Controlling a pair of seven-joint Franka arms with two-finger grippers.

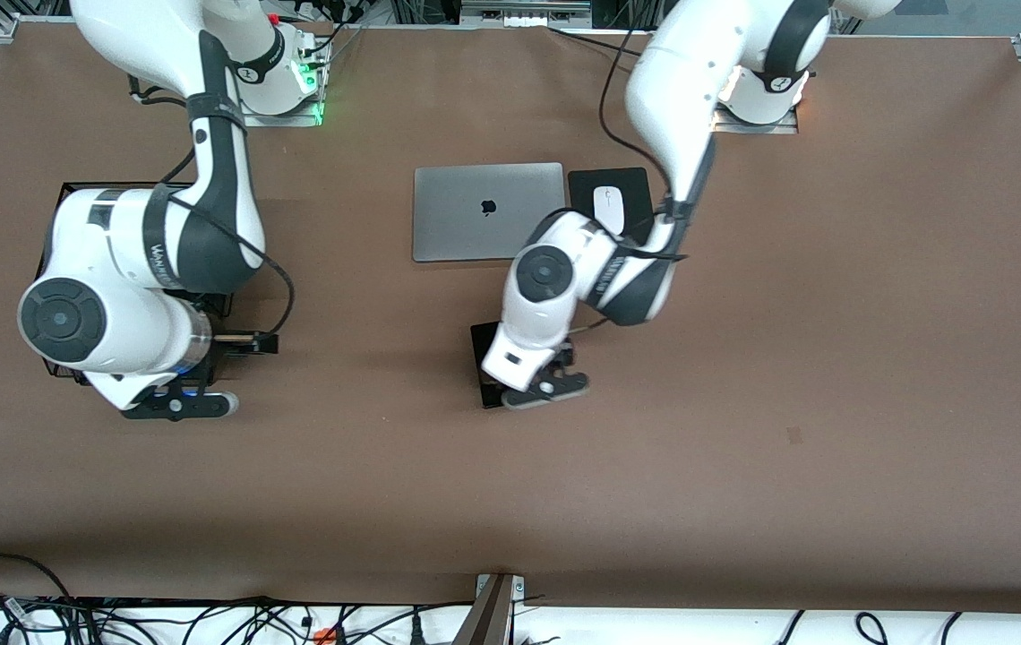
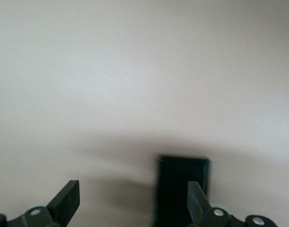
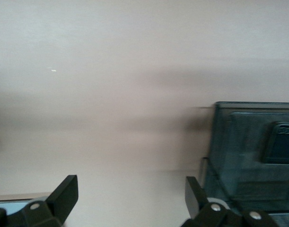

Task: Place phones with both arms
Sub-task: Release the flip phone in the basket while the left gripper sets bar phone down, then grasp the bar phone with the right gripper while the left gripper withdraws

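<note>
I see matt brown bench [image 1: 833,358], brushed-metal grey laptop [image 1: 475,233], glossy white plastic mouse [image 1: 609,208], matt black pad [image 1: 584,186].

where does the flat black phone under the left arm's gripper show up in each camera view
Front view: the flat black phone lies on the brown table, nearer the camera than the closed grey laptop, partly covered by the left gripper.
Left wrist view: the same phone is a dark slab beside one finger of the open gripper.
Right wrist view: not in it.
Shared landmark: the left gripper's black fingers.
</note>
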